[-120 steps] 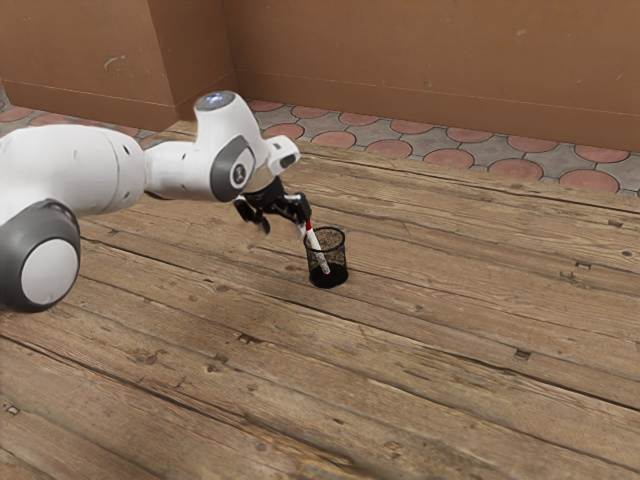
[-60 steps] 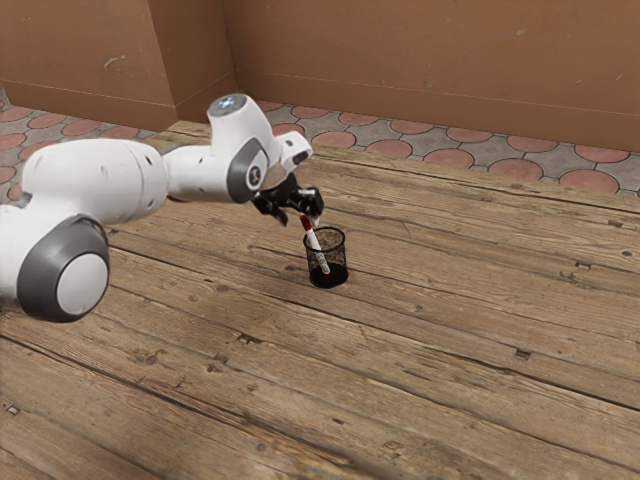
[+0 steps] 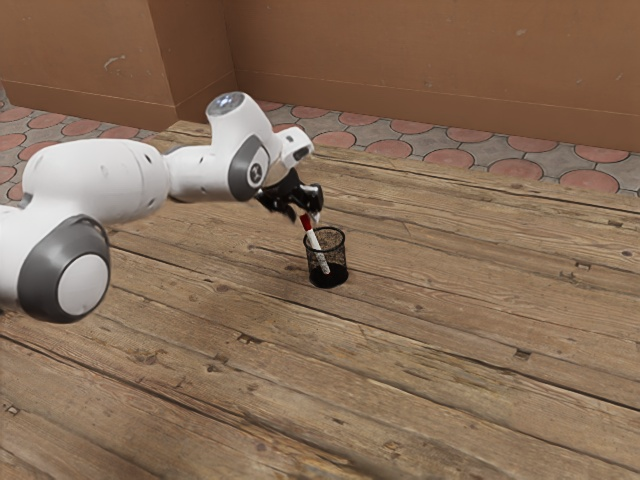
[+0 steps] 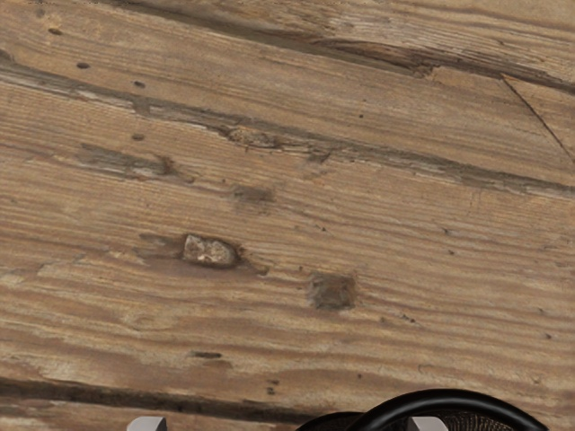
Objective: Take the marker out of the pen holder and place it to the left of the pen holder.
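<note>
Across the plank table (image 3: 450, 340), I had the arm (image 3: 95, 175) reaching toward the pen holder (image 3: 328, 280). Just above its rim I had the gripper (image 3: 306, 217), fingers apart and clamped on nothing. The marker (image 3: 314, 242) leaned inside the holder, red end poking over the rim. I judged this the lining-up before the grasp; next I needed to centre on that end, close, and lift straight clear before setting it left of the holder. I could read no brand or label.

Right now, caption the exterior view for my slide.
End effector poised at a red-and-white marker leaning in a black mesh pen holder.
</note>
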You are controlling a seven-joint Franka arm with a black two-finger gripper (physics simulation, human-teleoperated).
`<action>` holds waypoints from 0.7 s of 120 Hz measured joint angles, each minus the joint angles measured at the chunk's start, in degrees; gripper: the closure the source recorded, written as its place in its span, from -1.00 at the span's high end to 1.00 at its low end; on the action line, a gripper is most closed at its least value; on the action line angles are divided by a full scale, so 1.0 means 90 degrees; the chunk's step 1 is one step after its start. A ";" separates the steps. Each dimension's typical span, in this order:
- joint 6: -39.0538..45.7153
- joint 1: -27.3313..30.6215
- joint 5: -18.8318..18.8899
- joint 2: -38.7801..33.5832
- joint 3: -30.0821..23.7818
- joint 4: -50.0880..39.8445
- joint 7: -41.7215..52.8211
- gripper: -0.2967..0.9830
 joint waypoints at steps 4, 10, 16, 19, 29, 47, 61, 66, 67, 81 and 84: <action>0.0008 0.0000 -0.0014 -0.0031 -0.0009 -0.0050 0.0018 -0.06; 0.0028 -0.0005 -0.0030 -0.0049 -0.0021 -0.0082 0.0054 -0.07; 0.0054 -0.0005 -0.0040 -0.0057 -0.0024 -0.0093 0.0121 -0.08; 0.0063 -0.0005 -0.0044 -0.0059 -0.0026 -0.0098 0.0156 -0.09; 0.0079 -0.0001 -0.0061 -0.0132 -0.0075 -0.0240 0.0273 -0.11; 0.0099 0.0000 -0.0151 -0.0185 -0.0123 -0.0366 0.0452 -0.19; 0.0110 0.0000 -0.0180 -0.0188 -0.0127 -0.0362 0.0565 -0.31; 0.0113 0.0000 -0.0185 -0.0188 -0.0127 -0.0363 0.0600 -0.35; 0.0114 0.0000 -0.0186 -0.0188 -0.0127 -0.0363 0.0607 -0.35; 0.0126 0.0000 -0.0219 -0.0170 -0.0128 -0.0356 0.0693 -0.42; 0.0129 0.0000 -0.0250 -0.0166 -0.0128 -0.0355 0.0709 -0.44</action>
